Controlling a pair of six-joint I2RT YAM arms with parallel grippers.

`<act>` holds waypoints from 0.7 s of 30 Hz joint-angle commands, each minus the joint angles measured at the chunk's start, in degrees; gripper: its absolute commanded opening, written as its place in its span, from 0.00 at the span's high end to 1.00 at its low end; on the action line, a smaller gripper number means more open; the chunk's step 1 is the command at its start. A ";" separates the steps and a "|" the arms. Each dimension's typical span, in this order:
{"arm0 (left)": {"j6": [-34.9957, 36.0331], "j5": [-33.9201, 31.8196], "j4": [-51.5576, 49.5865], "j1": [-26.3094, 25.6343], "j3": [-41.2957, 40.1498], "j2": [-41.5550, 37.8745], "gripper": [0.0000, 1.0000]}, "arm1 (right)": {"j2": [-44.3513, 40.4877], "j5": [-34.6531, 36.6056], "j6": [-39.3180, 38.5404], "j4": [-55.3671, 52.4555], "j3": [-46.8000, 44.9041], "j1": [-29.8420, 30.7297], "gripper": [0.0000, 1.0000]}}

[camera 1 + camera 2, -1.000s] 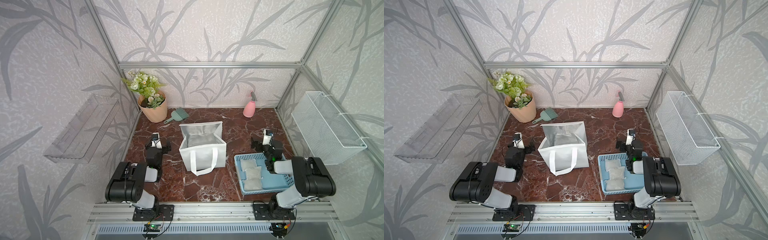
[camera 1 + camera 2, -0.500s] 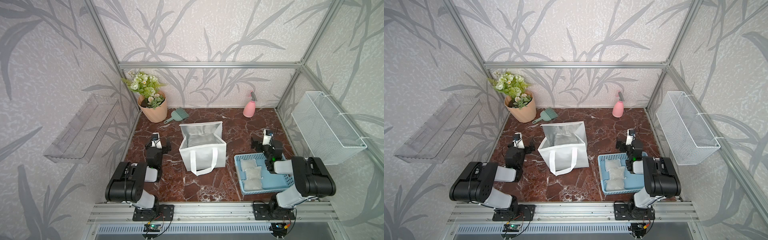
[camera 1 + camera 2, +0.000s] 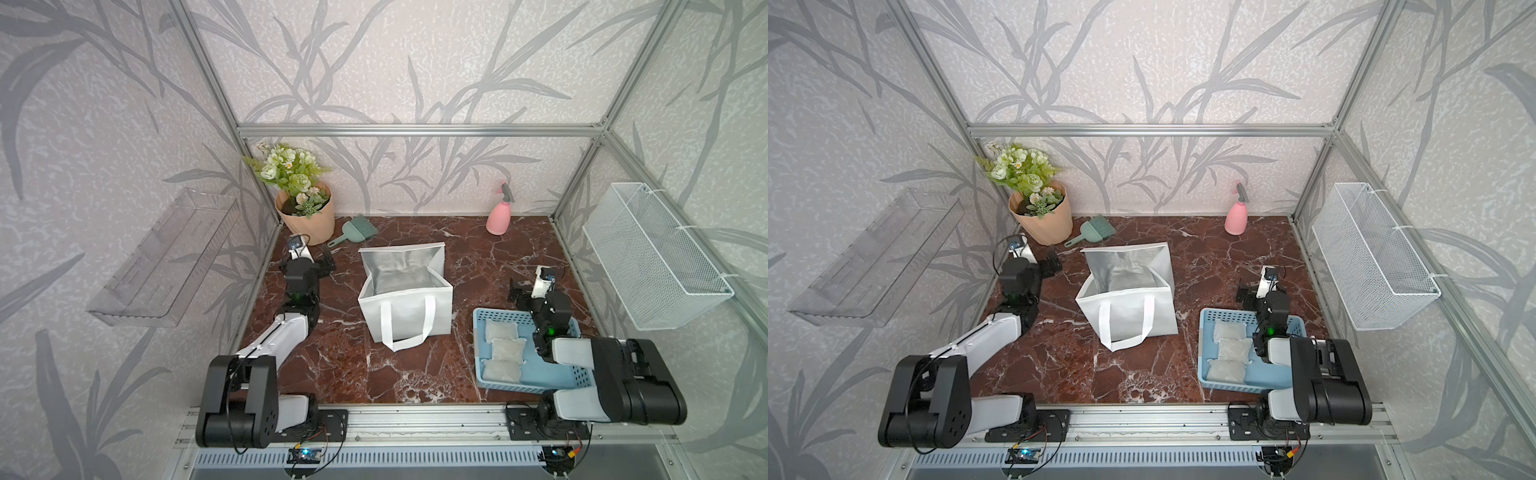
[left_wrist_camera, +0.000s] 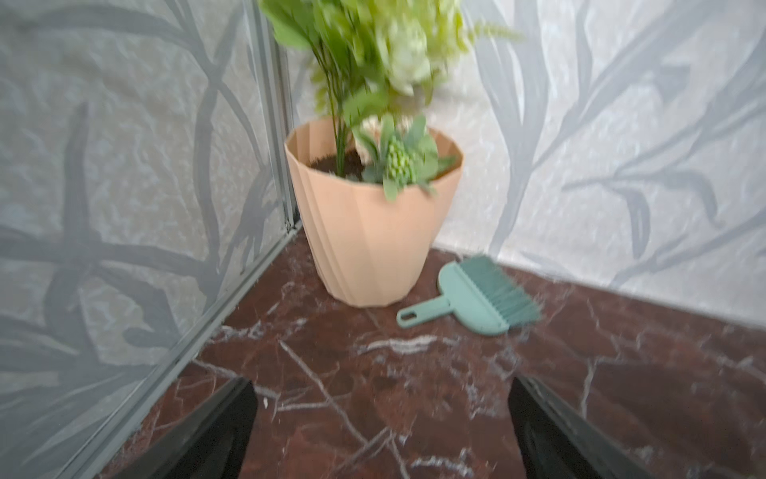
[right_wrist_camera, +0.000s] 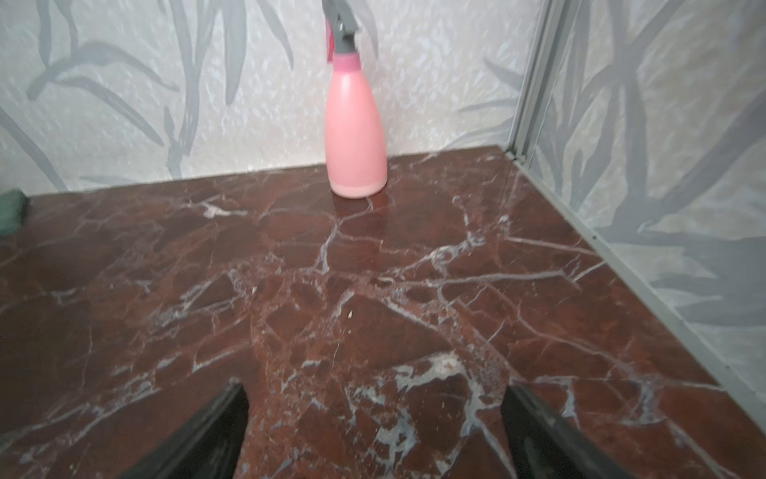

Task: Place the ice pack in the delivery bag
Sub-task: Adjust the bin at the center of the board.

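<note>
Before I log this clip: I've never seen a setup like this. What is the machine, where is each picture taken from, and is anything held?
Two robot arms are bolted to a rail at the front edge of a marble table. Both top views look down on the whole booth. Each wrist picture comes from a camera riding on an arm, looking out past its two dark fingers. The left gripper faces a flower pot and a small brush; the right gripper faces a pink spray bottle. Both are open and hold nothing. A white bag stands open mid-table. Three ice packs lie in a blue tray, partly under the right arm.
</note>
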 commanded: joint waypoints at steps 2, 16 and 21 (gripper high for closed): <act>-10.37 2.61 -19.49 0.34 3.29 -7.13 0.00 | -12.27 6.19 11.25 -15.01 4.41 0.25 0.01; -17.84 14.89 -44.29 -10.85 15.36 -17.75 0.18 | -13.13 -13.69 35.72 -65.27 30.47 0.81 0.01; -18.56 13.32 -49.70 -18.52 21.26 -13.75 0.19 | -10.85 -8.86 31.24 -71.64 33.45 4.66 0.01</act>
